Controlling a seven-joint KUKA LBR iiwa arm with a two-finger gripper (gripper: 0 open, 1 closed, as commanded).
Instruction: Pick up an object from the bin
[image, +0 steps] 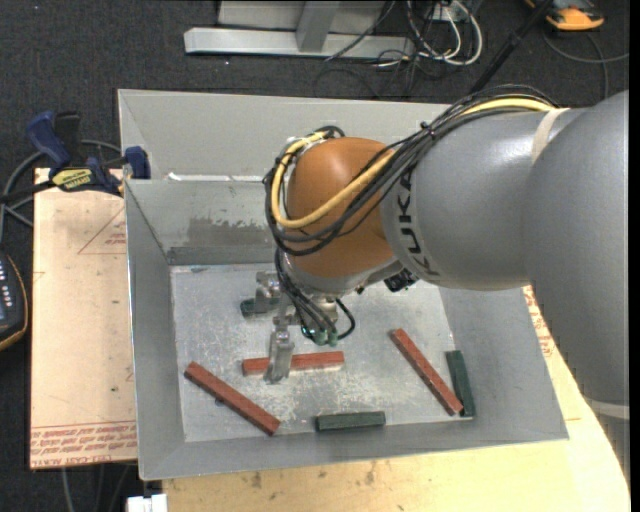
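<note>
The floor (60, 60) is dark and speckled, like carpet. At the far side a grey metal base (290, 40) lies flat on it, with a tangle of cables (445, 35) just to its right. An orange-yellow object (572, 14) sits at the far right. A dark device (8, 295) lies at the left edge.

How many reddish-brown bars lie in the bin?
3: lower-left bar, middle bar by the gripper, right bar. The arm could hide others.

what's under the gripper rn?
A short red-brown bar lies flat mid-bin beneath the gripper. The gripper covers part of it, so contact there can't be seen.
</note>
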